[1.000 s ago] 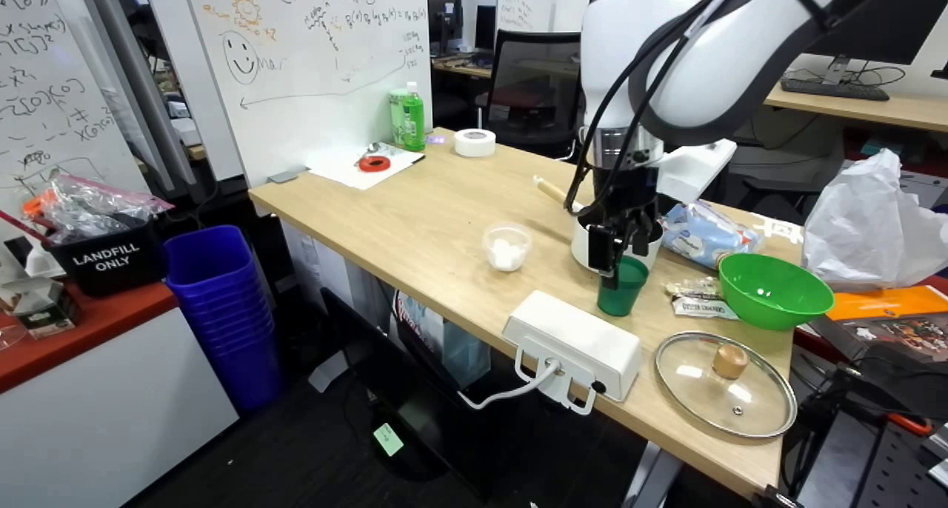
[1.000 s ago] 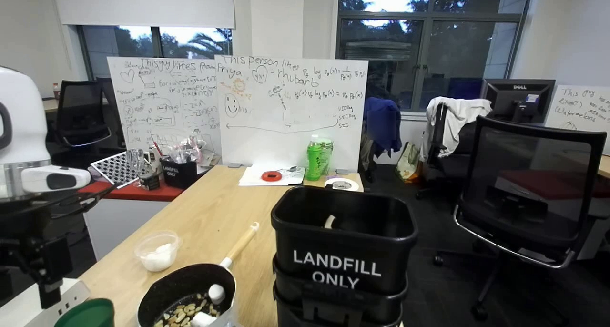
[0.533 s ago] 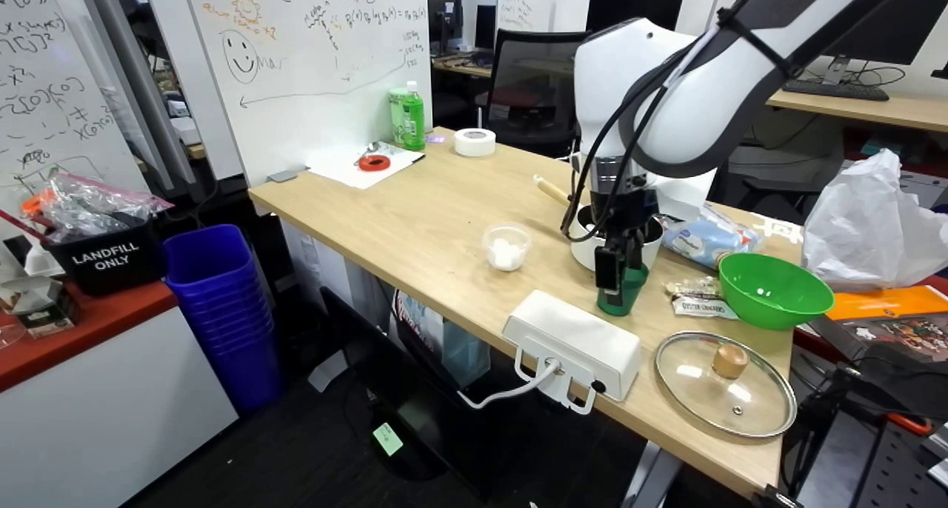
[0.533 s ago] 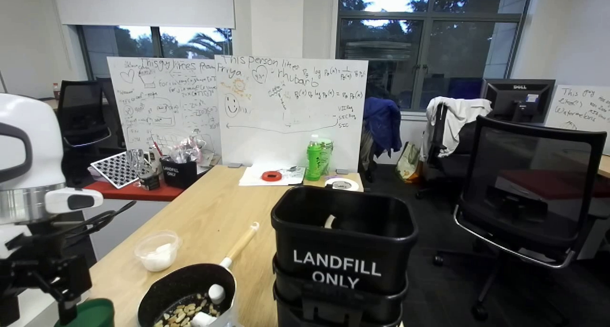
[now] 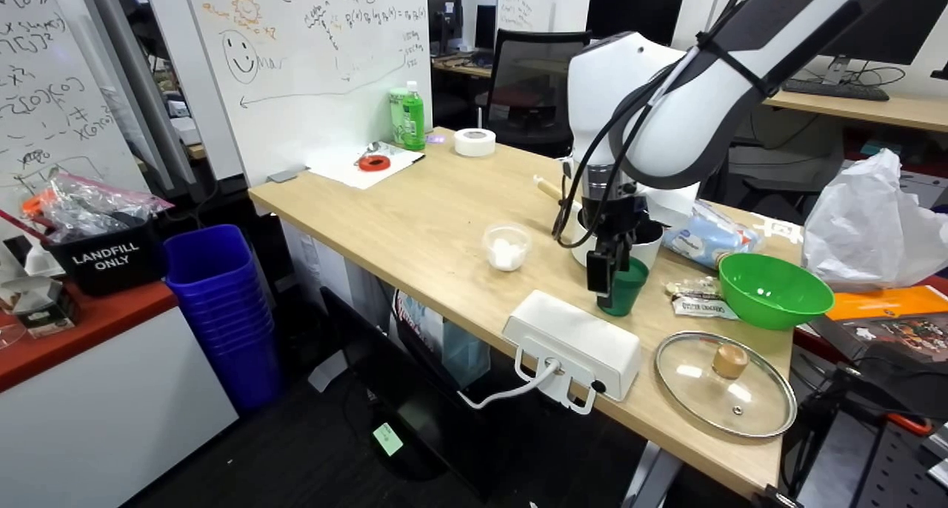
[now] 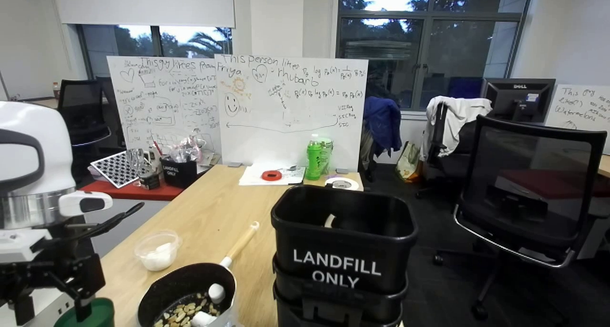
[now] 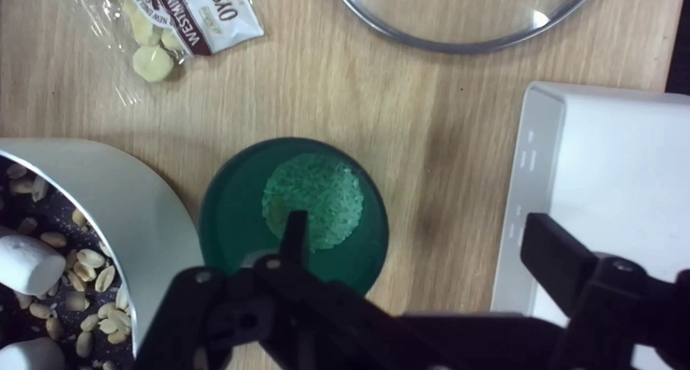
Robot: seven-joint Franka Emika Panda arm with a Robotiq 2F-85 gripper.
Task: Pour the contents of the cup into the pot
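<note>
Green cup: stands upright on the table; in the wrist view, small grains cover part of its floor.
Gripper: jaws spread wide, holding nothing; in the wrist view one fingertip crosses the cup's mouth, its height above the rim hard to judge, and the other crosses the power strip.
Pot: just beside the cup, contact uncertain; peanuts and white lumps inside; wooden handle on the side away from the cup.
Power strip: set at the table's long edge, a band of wood between it and the cup.
Snack packet: between the cup and the green bowl, whose rim shows past the short edge.
Glass lid: flat near the corner, wood between it and the cup.
Clear tub: near the pot; a broad stretch of wood runs beyond to the tape roll.
</note>
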